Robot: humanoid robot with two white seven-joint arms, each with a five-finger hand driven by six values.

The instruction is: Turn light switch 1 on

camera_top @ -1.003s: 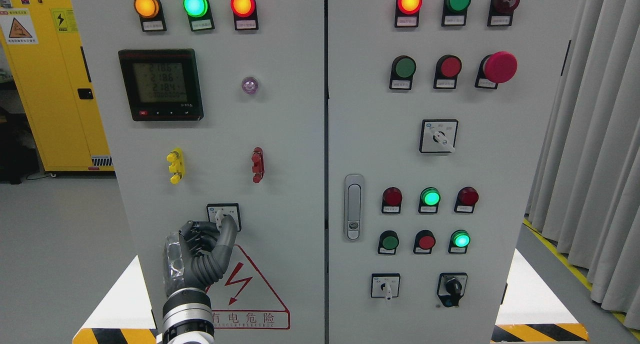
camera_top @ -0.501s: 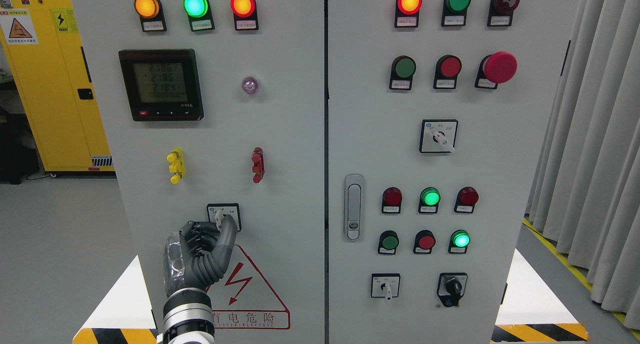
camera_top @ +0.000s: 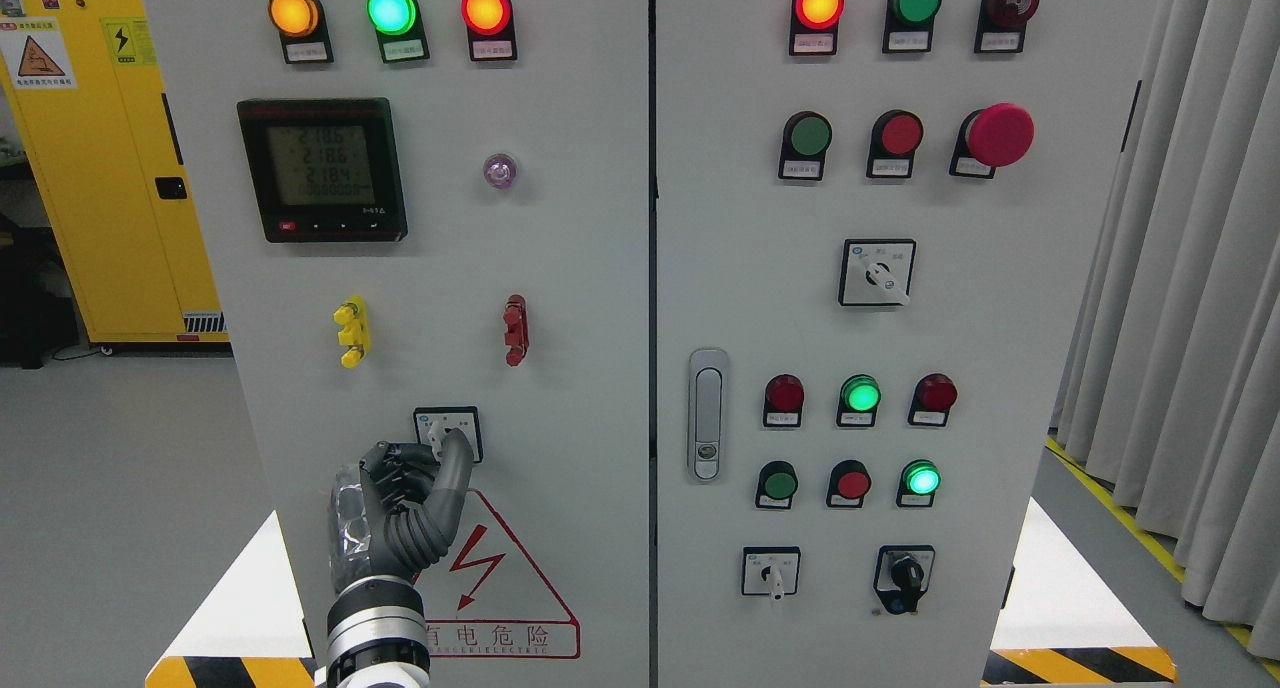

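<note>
From the head camera I can read red characters "有电危险" on the warning sign (camera_top: pixel 490 588) at the lower left of the cabinet (camera_top: pixel 580 268). The meter (camera_top: pixel 322 168) at upper left shows rows of digits, roughly "218.6", but the small tags under the lamps are too fine for me to read. A yellow locker (camera_top: pixel 100 168) at the far left edge carries hazard stickers I cannot make out.

Above the meter sit orange, green and red lamps (camera_top: pixel 390 10). A door handle (camera_top: pixel 707 413) stands at the middle, with grey curtains (camera_top: pixel 1190 268) at the right.

The switch (camera_top: pixel 447 433), a small white square plate with a knob, sits at lower left, just above the sign. My left hand (camera_top: pixel 400 513) covers its lower part, fingers curled, the fingertips pinching the knob.
</note>
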